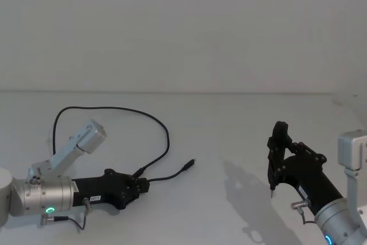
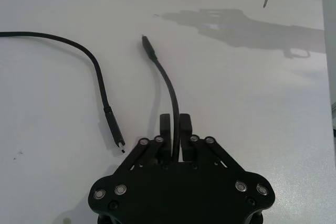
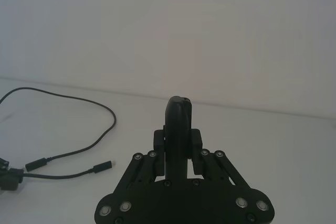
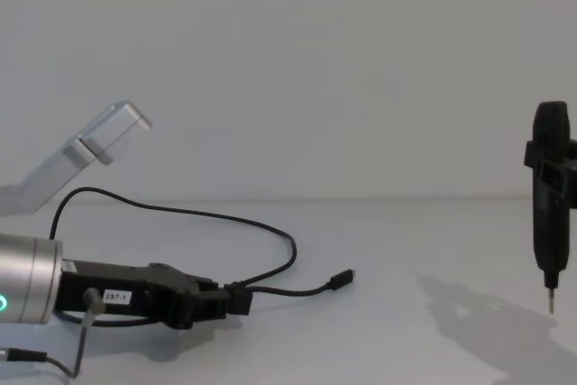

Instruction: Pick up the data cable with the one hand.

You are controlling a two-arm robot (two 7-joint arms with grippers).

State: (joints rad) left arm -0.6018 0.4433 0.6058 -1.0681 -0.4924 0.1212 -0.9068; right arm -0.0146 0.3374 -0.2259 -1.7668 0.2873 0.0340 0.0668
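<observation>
The white worktop (image 1: 229,124) lies bare ahead of and between the arms, with a plain white wall (image 1: 183,27) behind it. I have the left gripper (image 1: 144,186) low at the near left, its jaws closed on the data cable (image 1: 114,108) a short way behind one plug (image 1: 189,164), which points toward the middle. The cable loops off to the far left and returns, and its other plug (image 2: 116,137) lies just beside the fingers. The right gripper (image 3: 178,142) hangs at the near right, well apart, clamped on a pen-like tool (image 4: 550,196) with its metal tip down. The white label (image 4: 114,297) on the left gripper reads "297-1".
</observation>
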